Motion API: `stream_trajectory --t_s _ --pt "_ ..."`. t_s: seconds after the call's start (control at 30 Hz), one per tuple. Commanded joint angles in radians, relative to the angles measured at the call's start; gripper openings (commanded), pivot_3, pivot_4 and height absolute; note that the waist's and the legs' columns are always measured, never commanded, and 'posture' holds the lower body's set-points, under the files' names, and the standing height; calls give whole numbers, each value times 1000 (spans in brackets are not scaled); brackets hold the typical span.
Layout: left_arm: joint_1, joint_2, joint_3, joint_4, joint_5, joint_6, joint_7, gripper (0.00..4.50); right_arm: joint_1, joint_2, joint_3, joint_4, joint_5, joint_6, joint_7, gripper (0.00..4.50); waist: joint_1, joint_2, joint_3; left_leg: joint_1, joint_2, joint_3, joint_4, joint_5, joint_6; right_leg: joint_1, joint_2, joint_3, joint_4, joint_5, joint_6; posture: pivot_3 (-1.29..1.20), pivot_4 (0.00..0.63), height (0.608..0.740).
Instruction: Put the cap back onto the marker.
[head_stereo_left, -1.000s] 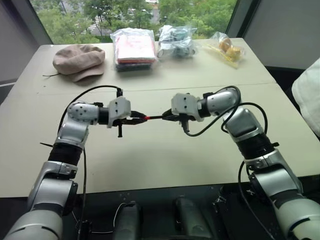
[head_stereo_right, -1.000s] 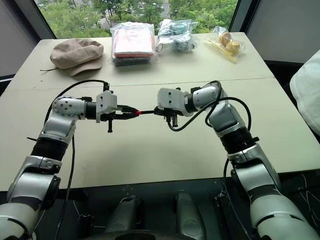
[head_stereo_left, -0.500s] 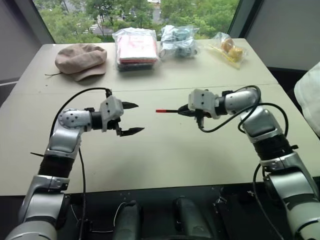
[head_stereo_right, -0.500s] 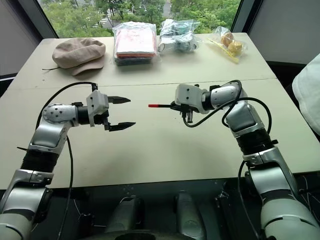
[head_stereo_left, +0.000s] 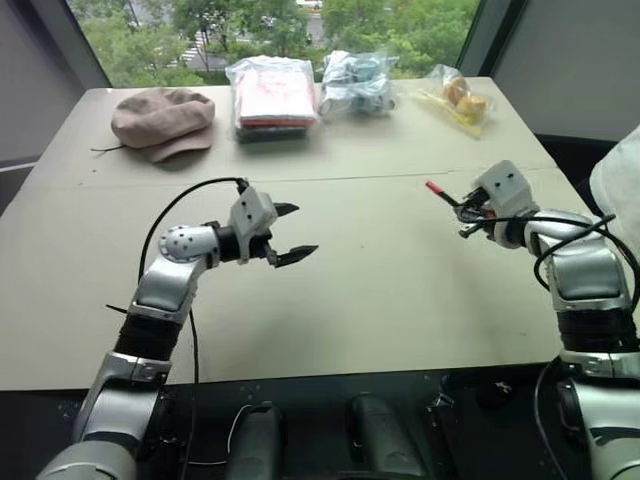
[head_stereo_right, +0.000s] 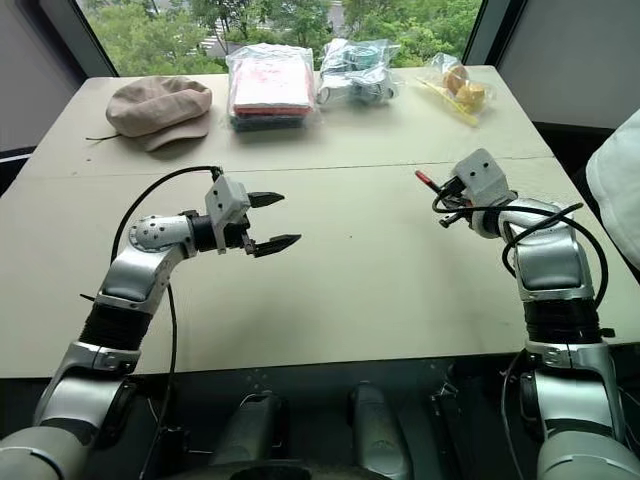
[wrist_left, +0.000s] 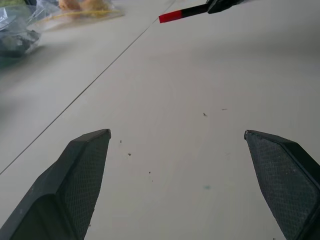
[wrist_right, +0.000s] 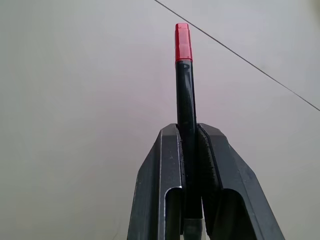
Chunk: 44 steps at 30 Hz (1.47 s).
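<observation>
The marker (wrist_right: 184, 100), a slim black stick, is clamped in my shut right gripper (wrist_right: 187, 126) and juts out past the fingertips. The red cap (wrist_right: 183, 42) sits on the barrel's far end. In the head views the right gripper (head_stereo_left: 465, 208) hovers over the table's right side, with the capped end (head_stereo_left: 433, 187) pointing up and to the left. My left gripper (head_stereo_left: 300, 230) hangs over the table's left-middle, open and with nothing between its fingers (wrist_left: 85, 175). It faces right toward the marker (wrist_left: 197, 10), with a wide gap between the two.
Along the far edge of the table (head_stereo_left: 340, 300) lie a beige hat (head_stereo_left: 160, 118), a bag of red items (head_stereo_left: 270, 100), a bag of bluish items (head_stereo_left: 355, 82) and a bag with yellow things (head_stereo_left: 455, 98). Something white (head_stereo_left: 620, 190) stands at the right.
A second ago both grippers met at the middle on the marker. The left gripper has opened and let go. The right arm has swung right, carrying the capped marker.
</observation>
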Motion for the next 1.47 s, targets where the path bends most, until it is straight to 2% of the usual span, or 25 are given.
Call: stream_trajectory --t_s 0.03,0.27,0.67,0.87,0.97,1.0,1.2,1.3,1.47 --pt "-53 -13 -5 12 -25 27 -17 4488 12 18 -86 -72 33 131 -83 0 3 0 0 0 0 0 0 0 0 0 0 0 0 0 0 0 150 740" --pt "-82 -7 -20 33 -61 66 -107 4488 100 59 -152 -180 72 283 -183 0 5 0 0 0 0 0 0 0 0 0 0 0 0 0 0 0 150 740" --pt "-128 -28 -11 75 -72 87 -120 4488 139 114 -204 -184 140 298 -285 0 3 0 0 0 0 0 0 0 0 0 0 0 0 0 0 0 150 740" --pt "-134 -23 -23 78 -73 103 -148 4500 153 120 -197 -203 170 300 -301 2767 4 0 0 0 0 0 0 0 0 0 0 0 0 0 0 0 150 740" --pt "-138 -24 -25 81 -69 103 -159 4500 158 100 -192 -210 179 291 -300 4336 4 0 0 0 0 0 0 0 0 0 0 0 0 0 0 0 150 740" --pt "-142 -25 -26 86 -68 101 -163 4500 159 86 -189 -219 184 290 -291 4460 4 0 0 0 0 0 0 0 0 0 0 0 0 0 0 0 150 740" --pt "-172 -34 -30 116 -65 93 -181 4500 156 -35 -206 -331 223 362 -246 4460 5 0 0 -1 0 0 0 0 0 0 0 0 -1 0 0 0 150 740" --pt "-182 -37 -28 131 -65 90 -188 4500 149 -78 -238 -417 267 453 -226 4460 4 0 0 -1 0 0 0 0 0 0 0 0 -1 0 0 0 150 740" --pt "-187 -39 -37 152 -60 76 -213 4500 113 -85 -310 -584 347 673 -210 4460 3 0 0 -1 0 -1 0 0 0 0 1 0 -1 0 0 0 150 740"
